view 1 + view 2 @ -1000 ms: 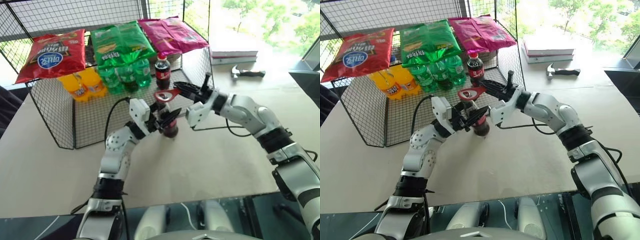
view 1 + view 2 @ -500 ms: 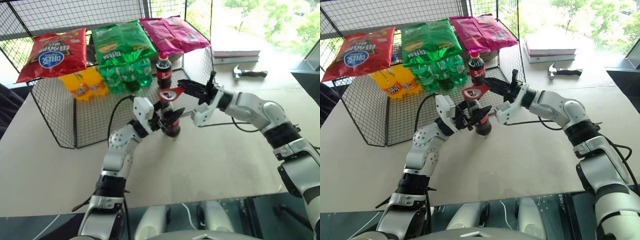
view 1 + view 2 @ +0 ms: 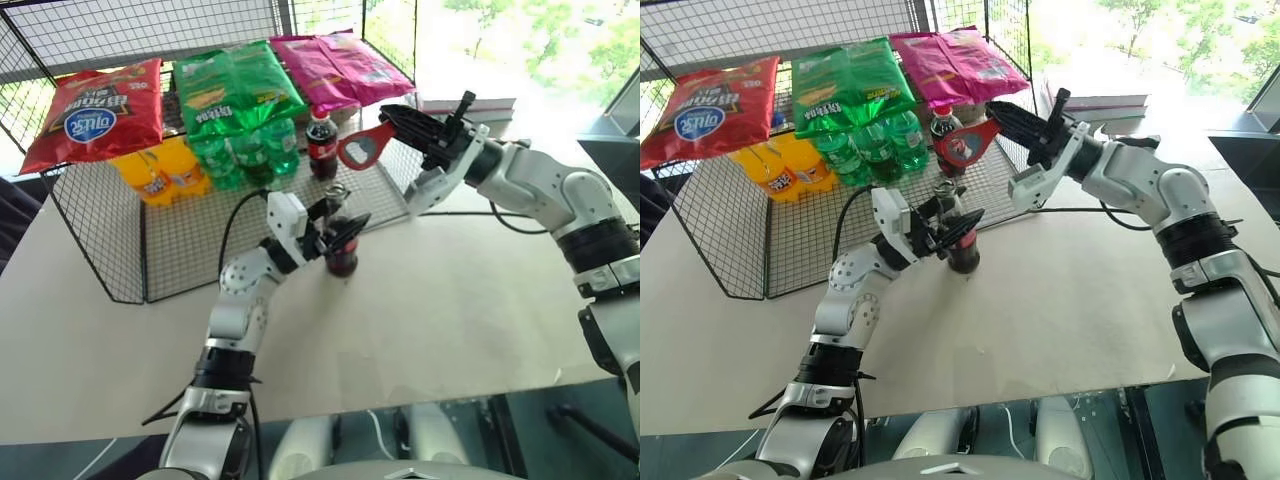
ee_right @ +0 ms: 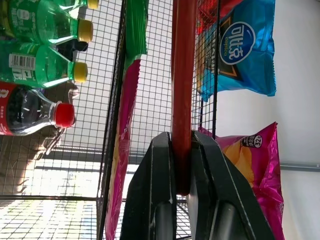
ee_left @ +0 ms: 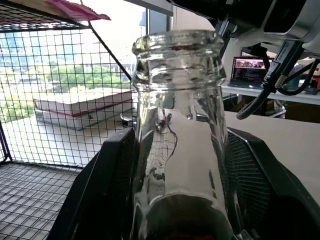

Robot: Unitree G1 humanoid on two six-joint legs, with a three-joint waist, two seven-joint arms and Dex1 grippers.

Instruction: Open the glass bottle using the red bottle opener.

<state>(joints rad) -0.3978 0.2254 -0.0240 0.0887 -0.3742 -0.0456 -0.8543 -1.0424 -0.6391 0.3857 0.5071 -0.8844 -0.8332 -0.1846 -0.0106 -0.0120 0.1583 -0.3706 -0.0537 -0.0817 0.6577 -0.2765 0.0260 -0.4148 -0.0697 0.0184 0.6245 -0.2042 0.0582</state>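
The glass bottle [image 3: 341,256] stands upright on the table, dark liquid in its lower part and a clear neck [image 5: 178,125]. Its mouth is bare, with no cap on it. My left gripper [image 3: 338,226] is shut on the bottle's body, one black finger [image 5: 107,190] on each side. The red bottle opener [image 3: 362,148] hangs in the air above and to the right of the bottle, apart from it. My right gripper [image 3: 396,124] is shut on its handle, and the right wrist view shows the opener [image 4: 183,75] edge-on, pinched between the fingers [image 4: 157,195].
A black wire rack [image 3: 100,250] stands behind the bottle, with chip bags [image 3: 92,112] on top and soda bottles inside, among them a plastic cola bottle [image 3: 322,146]. Stacked books [image 3: 1095,100] lie at the far right. A black cable [image 3: 500,213] crosses the table under my right arm.
My right gripper has lifted the red opener up and to the right, away from the bottle's top, and rolled its wrist. The left gripper and the bottle have stayed in place.
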